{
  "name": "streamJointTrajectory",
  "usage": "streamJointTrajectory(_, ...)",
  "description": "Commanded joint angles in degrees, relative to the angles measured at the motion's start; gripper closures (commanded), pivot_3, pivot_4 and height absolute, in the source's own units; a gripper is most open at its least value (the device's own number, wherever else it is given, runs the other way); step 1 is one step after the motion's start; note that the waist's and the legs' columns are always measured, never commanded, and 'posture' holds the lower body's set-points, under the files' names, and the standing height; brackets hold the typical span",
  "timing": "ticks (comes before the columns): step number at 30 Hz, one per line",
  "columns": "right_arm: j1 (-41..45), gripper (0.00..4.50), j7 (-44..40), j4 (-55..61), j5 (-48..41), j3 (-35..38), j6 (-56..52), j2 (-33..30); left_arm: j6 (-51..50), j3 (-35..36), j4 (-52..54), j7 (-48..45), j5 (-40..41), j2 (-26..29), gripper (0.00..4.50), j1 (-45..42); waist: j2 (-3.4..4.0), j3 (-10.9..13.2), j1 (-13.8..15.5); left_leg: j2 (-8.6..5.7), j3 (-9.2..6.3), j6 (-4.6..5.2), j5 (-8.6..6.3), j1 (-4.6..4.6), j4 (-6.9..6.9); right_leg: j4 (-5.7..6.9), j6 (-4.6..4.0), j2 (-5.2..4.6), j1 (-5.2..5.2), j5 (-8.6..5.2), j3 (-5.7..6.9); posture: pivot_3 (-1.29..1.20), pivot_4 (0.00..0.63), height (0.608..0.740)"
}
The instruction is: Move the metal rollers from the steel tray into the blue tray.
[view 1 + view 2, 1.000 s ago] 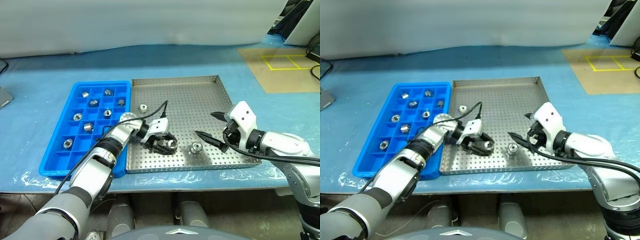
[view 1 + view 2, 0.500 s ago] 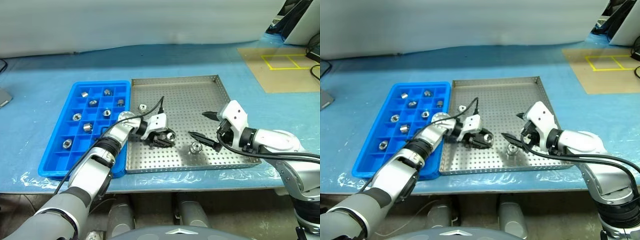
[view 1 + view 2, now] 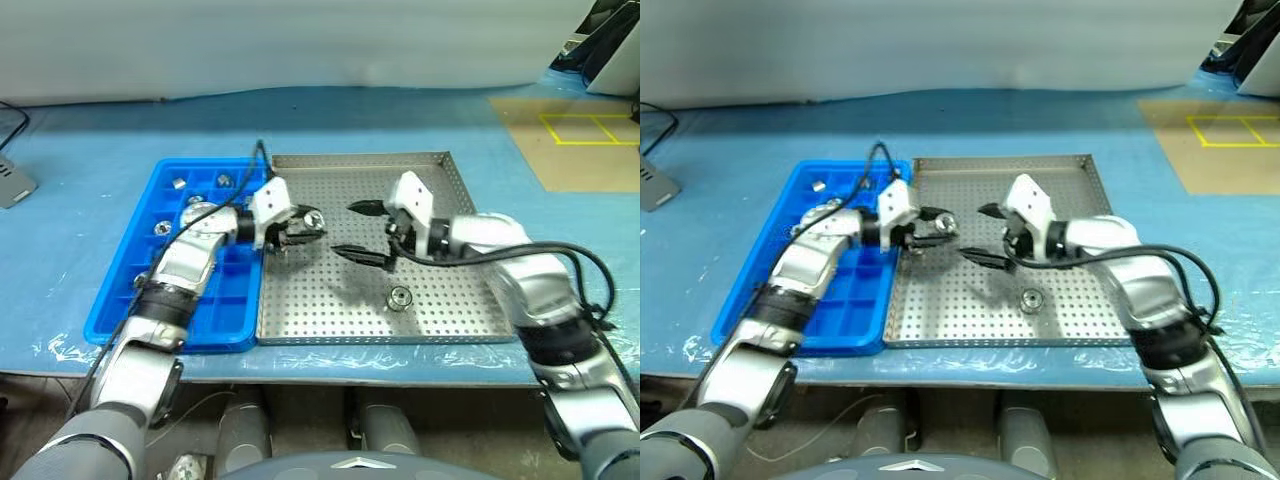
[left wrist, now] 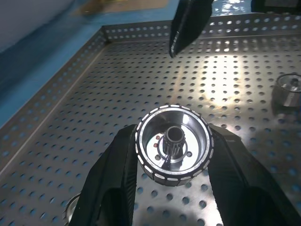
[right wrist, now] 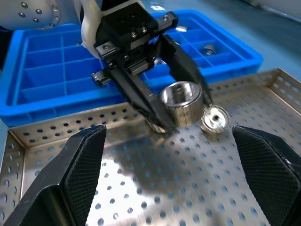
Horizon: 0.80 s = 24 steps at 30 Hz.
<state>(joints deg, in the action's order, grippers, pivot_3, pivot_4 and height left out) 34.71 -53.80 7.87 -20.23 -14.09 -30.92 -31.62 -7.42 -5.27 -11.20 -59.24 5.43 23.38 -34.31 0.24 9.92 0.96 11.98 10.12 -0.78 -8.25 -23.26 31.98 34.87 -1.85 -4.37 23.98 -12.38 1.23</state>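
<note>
Steel-bright, one metal roller [image 4: 173, 145] is now held lifted off the steel tray [image 3: 430, 300] between the left gripper [image 3: 305, 228] fingers – carried nearer the blue tray [image 3: 200, 310] – while the right gripper [image 3: 358, 231] is spread wide.

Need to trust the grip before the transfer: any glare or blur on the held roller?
Left wrist view: roller sharp between the left tool's fingers, bright glare streaks on the steel tray behind. Right wrist view: roller readable, the right tool's near fingers soft. Left eye view: even light, soft shadows on the tray.
</note>
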Motion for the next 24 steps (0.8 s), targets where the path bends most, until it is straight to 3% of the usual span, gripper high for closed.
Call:
streamJointTrajectory(1, 4.6, 0.0, -4.6, -6.2, 1.8, -3.1, 6.4, 4.1, -0.3, 5.6, 5.6, 6.7, -0.3, 3.8, 2.74, 4.7, 0.0, 0.0, 0.8, 0.01, 0.0, -0.03, 0.02, -0.03, -0.05, -0.01, -0.01, 0.0, 0.06, -0.01, 0.02, 0.13, 0.15, 0.74)
streamJointTrajectory(6, 9.5, 0.0, -10.2, -14.6, 3.7, -5.6, 11.9, 8.9, -4.5, 11.8, 13.0, 13.4, 1.2, 8.1, 2.74, 12.3, -0.02, 0.0, 4.0, 0.07, -0.08, -0.12, 0.08, -0.38, -0.07, 0.05, -0.05, 0.01, 0.33, -0.03, 0.22, 0.25, 0.15, 0.74)
streamJointTrajectory(12, 13.7, 0.0, -14.9, -22.8, 5.3, -6.8, 16.9, 14.4, -9.2, 18.9, 22.0, 20.6, 1.7, 9.4, 2.74, 23.4, -0.04, 0.0, 7.5, 0.15, -0.12, -0.08, 0.05, -0.42, -0.04, 0.04, -0.06, -0.14, 0.32, -0.03, 0.25, 0.39, 0.15, 0.74)
streamJointTrajectory(18, 15.3, 0.0, -17.3, -26.7, 6.9, -6.4, 19.4, 17.0, -12.9, 19.6, 29.0, 22.3, 3.9, 9.6, 2.74, 29.2, -0.06, 0.0, 10.3, 0.23, -0.2, -0.16, 0.09, -0.43, -0.02, 0.14, -0.05, -0.13, 0.31, -0.03, 0.3, 0.42, 0.15, 0.74)
streamJointTrajectory(24, 14.2, 0.0, -17.8, -25.4, 7.4, -6.0, 19.0, 16.9, -16.9, 19.9, 34.7, 17.7, 8.5, 12.7, 2.74, 37.3, -0.06, 0.0, 10.8, 0.25, -0.25, -0.22, 0.12, -0.39, -0.05, 0.18, -0.04, -0.1, 0.34, -0.04, 0.27, 0.39, 0.15, 0.74)
